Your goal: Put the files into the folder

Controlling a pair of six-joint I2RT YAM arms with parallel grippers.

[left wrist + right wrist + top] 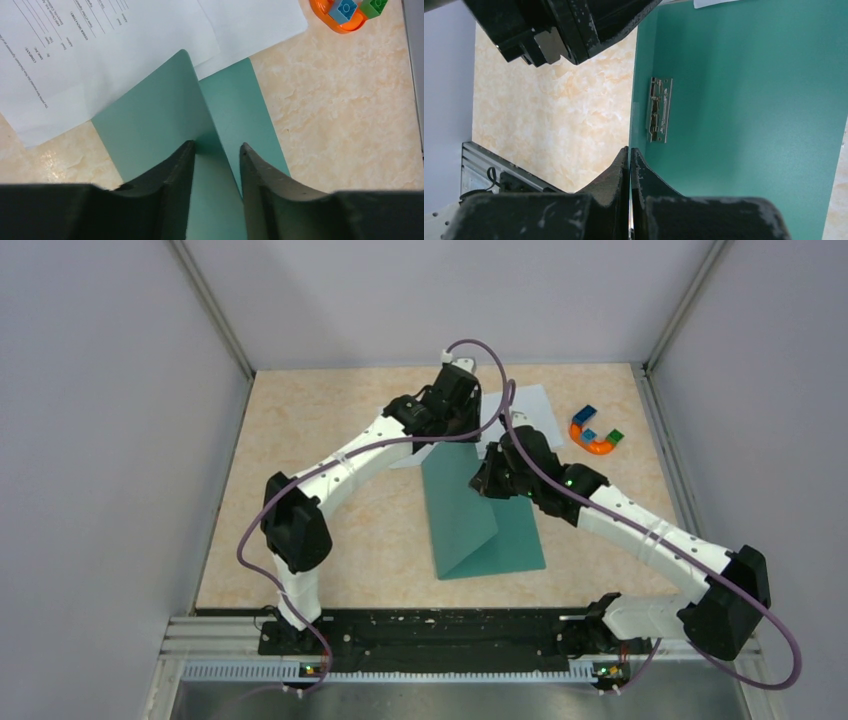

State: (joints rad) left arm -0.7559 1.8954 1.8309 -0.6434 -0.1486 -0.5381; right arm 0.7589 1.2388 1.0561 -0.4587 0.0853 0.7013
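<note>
From above, the folder (480, 530) lies mid-table (320, 490) with one cover lifted like a tent. The files (530, 410) lie just beyond its far end, a horseshoe toy (597, 432) sits to their right, and both arms meet over that far end. The left wrist view shows the left gripper (216, 150) with its jaws moderately apart and folder teal filling the gap, contact unclear, while the printed sheet (75, 50) lies partly over the blank sheet (255, 20) beyond. The right wrist view shows the right gripper (629, 152) pinched nearly closed on the cover's thin edge, near the metal clip (659, 110).
</note>
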